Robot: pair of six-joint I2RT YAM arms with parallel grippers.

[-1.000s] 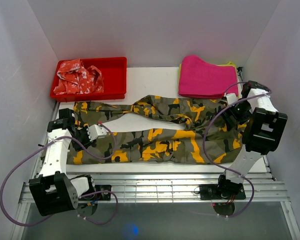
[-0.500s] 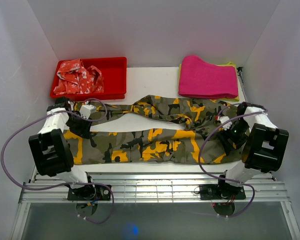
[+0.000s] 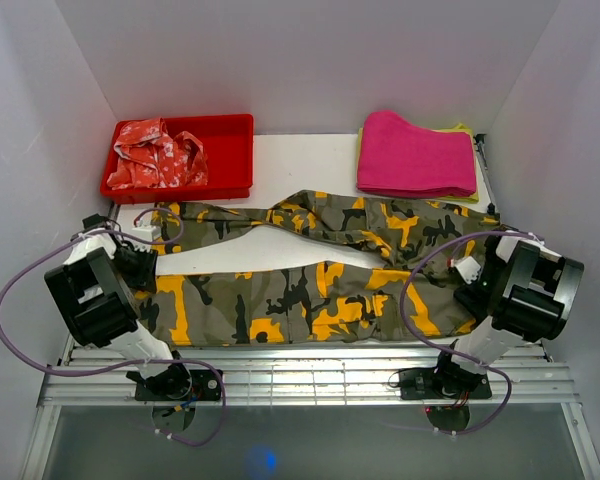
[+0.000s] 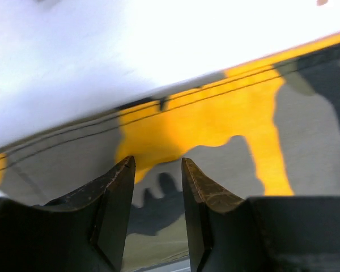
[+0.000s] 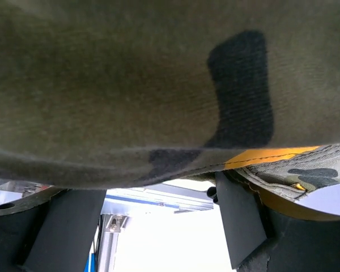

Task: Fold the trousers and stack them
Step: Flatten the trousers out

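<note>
The camouflage trousers [image 3: 310, 300] lie spread across the white table, legs to the left and waist to the right. My left gripper [image 3: 148, 243] sits at the left end between the two leg cuffs. In the left wrist view its jaws [image 4: 157, 164] stand a little apart just above an orange patch of the trousers [image 4: 215, 119], with nothing between them. My right gripper [image 3: 467, 278] is at the waist end. Its fingers [image 5: 241, 218] stand wide apart, and the trousers' cloth [image 5: 130, 96] hangs over their tips and hides them.
A red tray [image 3: 232, 158] at the back left holds a red-and-white garment [image 3: 158, 155]. A folded pink cloth [image 3: 415, 155] lies at the back right on something yellow [image 3: 464, 129]. A metal rail [image 3: 310, 372] runs along the near edge. White walls close in on both sides.
Both arms have swung outward and low. The left gripper stayed at the left end of the near leg. The right gripper dropped to the waist. The near leg and waist have shifted forward.
</note>
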